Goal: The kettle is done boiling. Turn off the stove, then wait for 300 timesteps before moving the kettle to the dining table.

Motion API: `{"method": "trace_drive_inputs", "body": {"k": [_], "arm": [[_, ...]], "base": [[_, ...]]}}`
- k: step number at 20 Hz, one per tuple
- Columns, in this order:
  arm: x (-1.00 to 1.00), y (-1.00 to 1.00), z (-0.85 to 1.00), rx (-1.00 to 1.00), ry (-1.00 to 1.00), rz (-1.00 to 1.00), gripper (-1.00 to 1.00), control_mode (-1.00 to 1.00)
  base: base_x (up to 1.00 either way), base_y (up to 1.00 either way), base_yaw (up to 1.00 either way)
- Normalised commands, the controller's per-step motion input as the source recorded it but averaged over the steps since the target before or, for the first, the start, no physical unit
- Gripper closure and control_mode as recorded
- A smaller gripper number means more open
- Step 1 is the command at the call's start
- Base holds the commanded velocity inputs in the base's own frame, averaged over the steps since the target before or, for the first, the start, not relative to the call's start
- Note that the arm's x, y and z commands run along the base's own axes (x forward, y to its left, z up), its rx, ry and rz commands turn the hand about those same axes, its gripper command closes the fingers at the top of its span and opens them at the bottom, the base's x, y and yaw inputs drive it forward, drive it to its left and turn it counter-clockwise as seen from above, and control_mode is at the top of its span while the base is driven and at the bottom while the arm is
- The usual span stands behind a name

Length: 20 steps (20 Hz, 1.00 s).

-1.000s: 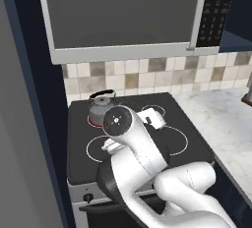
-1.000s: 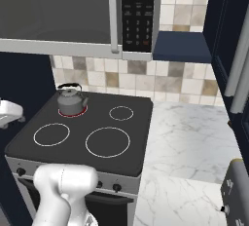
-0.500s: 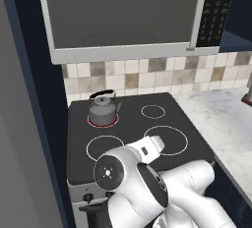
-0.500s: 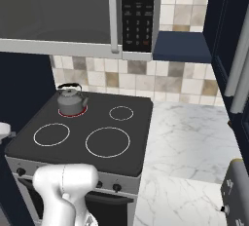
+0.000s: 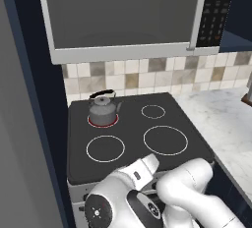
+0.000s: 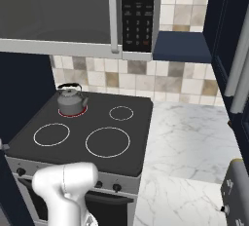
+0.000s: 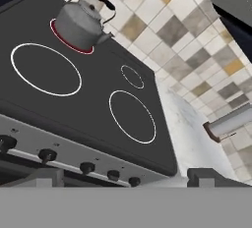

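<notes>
The grey kettle (image 5: pixel 103 109) (image 6: pixel 71 101) (image 7: pixel 81 20) stands upright on the back left burner of the black stove (image 5: pixel 129 124) (image 6: pixel 97 118) (image 7: pixel 98 87). A red ring (image 5: pixel 103 122) (image 7: pixel 66 42) glows under it. A row of black knobs (image 7: pixel 47 154) (image 6: pixel 116 187) runs along the silver front panel. My gripper (image 7: pixel 125 179) is open and holds nothing. It sits low in front of that panel, near the left-hand knobs and far from the kettle. The dining table is out of view.
A microwave (image 5: pixel 123 15) (image 6: pixel 58 10) hangs low over the cooktop. Marble counter (image 5: pixel 221 119) (image 6: pixel 189 147) runs to the right of the stove, with a silver appliance (image 6: pixel 238 191) at its near end. A dark navy wall (image 5: pixel 29 124) closes off the left side.
My arm has dropped from above the cooktop to low in front of the stove. The kettle has not moved and the burner under it stays red.
</notes>
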Motion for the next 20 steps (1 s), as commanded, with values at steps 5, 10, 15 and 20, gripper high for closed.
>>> {"method": "trace_drive_inputs", "body": {"k": [5,10,15,20], "arm": [[-0.08,0.0,-0.49,-0.06,-0.05,0.06,-1.0,-1.0],[-0.03,0.0,-0.51,-0.05,-0.06,0.1,-1.0,-1.0],[0.0,0.0,-0.46,-0.04,-0.08,0.11,-1.0,-1.0],[-0.03,0.0,-0.34,-0.03,-0.13,0.08,-1.0,-1.0]], "base": [[0.0,0.0,0.0],[0.0,0.0,0.0],[0.0,0.0,0.0],[0.0,0.0,0.0]]}}
